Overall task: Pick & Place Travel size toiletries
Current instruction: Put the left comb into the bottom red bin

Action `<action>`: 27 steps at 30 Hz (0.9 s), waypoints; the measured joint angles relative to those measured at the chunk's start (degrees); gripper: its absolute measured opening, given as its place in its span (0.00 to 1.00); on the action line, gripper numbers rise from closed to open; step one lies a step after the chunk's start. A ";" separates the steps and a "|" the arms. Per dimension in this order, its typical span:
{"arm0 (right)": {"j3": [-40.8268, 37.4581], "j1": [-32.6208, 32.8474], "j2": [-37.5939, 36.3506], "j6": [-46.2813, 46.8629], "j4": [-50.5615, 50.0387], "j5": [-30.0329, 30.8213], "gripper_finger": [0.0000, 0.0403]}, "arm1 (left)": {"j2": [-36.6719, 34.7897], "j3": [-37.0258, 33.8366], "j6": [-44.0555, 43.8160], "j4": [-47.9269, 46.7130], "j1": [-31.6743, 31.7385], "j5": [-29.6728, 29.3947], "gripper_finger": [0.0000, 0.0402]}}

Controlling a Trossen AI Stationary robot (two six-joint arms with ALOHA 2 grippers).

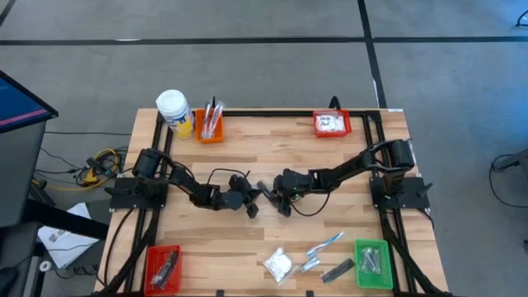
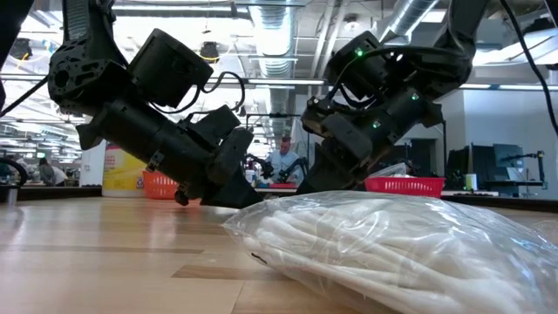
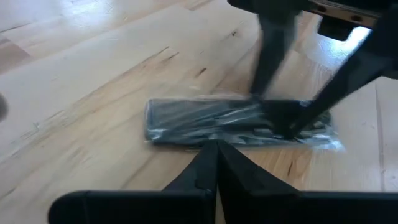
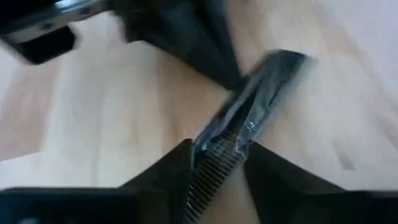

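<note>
Both arms are down low at the middle of the table (image 1: 247,148) now, nose to nose over one dark grey bar (image 3: 236,121) in a clear wrapper, lying flat on the wood. The right gripper (image 4: 217,158) has one end of that bar between its fingers (image 4: 168,171), and they sit close on either side of it, narrow, touching the wrapper as far as I can make out, though the view is smeared. The left gripper (image 3: 214,162) points at the long side of the same bar, its two fingers pressed together into a single wedge, holding nothing, tip just beside the wrapper.

Near the front edge, right of centre, lie the rest: a puffy white packet (image 1: 278,264), a slim white-blue toothbrush (image 1: 324,243), a small silvery sachet (image 1: 307,265) and another dark bar (image 1: 337,270). Beside them at the front right corner stands a green bin (image 1: 373,264); a red bin (image 1: 162,268) at the front left corner; another red bin (image 1: 332,124) on the back edge to the right; an orange bin (image 1: 209,125) and a white-capped yellow jar (image 1: 174,111) at the back left corner.
</note>
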 joint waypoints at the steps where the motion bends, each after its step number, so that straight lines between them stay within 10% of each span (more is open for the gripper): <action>1: 0.00 0.24 0.00 -0.29 0.32 -0.42 0.30 | 0.00 -0.02 0.00 0.00 0.00 0.04 0.00; 27: -0.04 -0.35 -0.54 -2.57 2.30 -2.33 0.01 | -4.72 -0.48 2.80 -1.92 -4.44 -4.35 0.00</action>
